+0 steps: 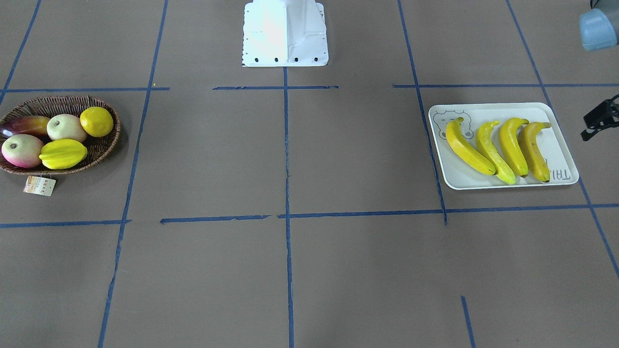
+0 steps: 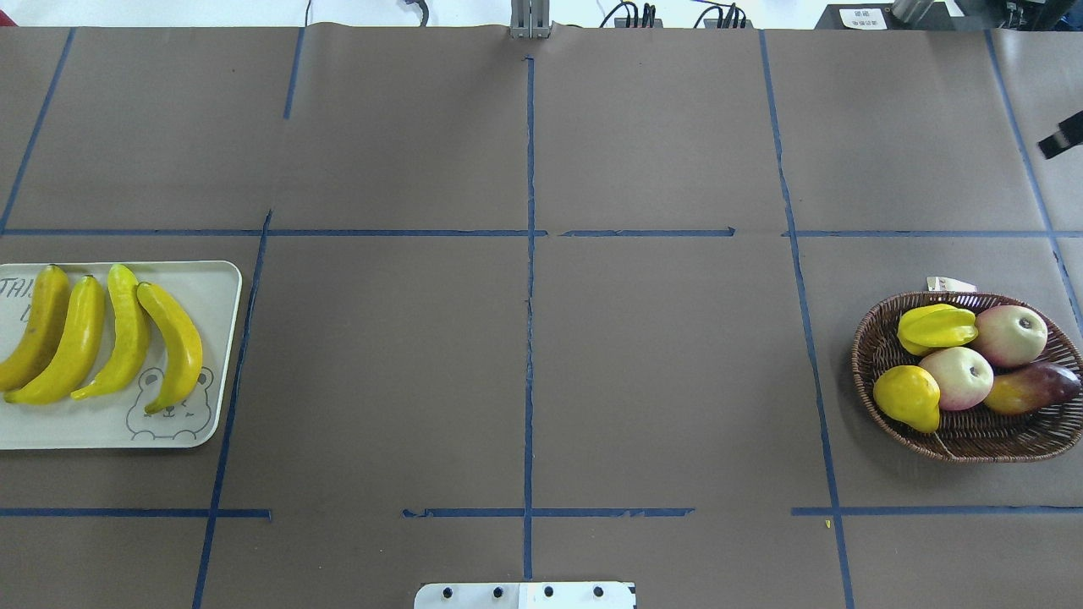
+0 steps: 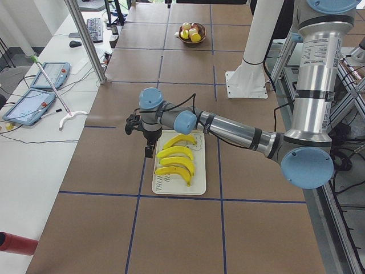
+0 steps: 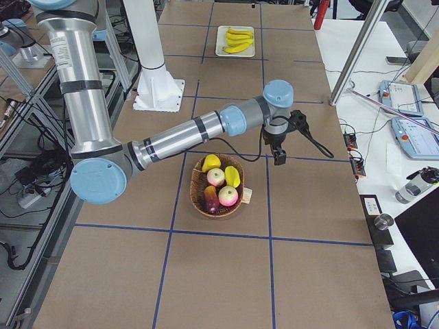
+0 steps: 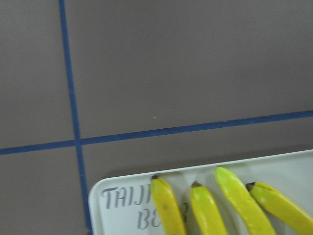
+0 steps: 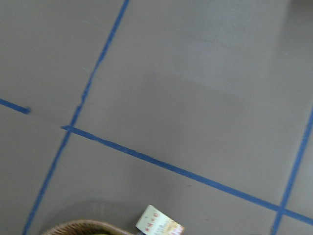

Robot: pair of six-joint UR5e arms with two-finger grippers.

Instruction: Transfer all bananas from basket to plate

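We find all four bananas (image 2: 182, 342) side by side on the plate (image 2: 216, 296) at the counter's left end, none in the basket (image 2: 973, 444); left jaws nearer, right jaws far; their gaps we cannot tell

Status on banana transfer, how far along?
Done: all four bananas lie side by side on the plate. The basket holds only a starfruit, a lemon, two apples and a mango; no banana shows in it. In hand: nothing. The left gripper hangs beside the plate and the right gripper beside the basket, neither on fruit. Left: nothing visible.
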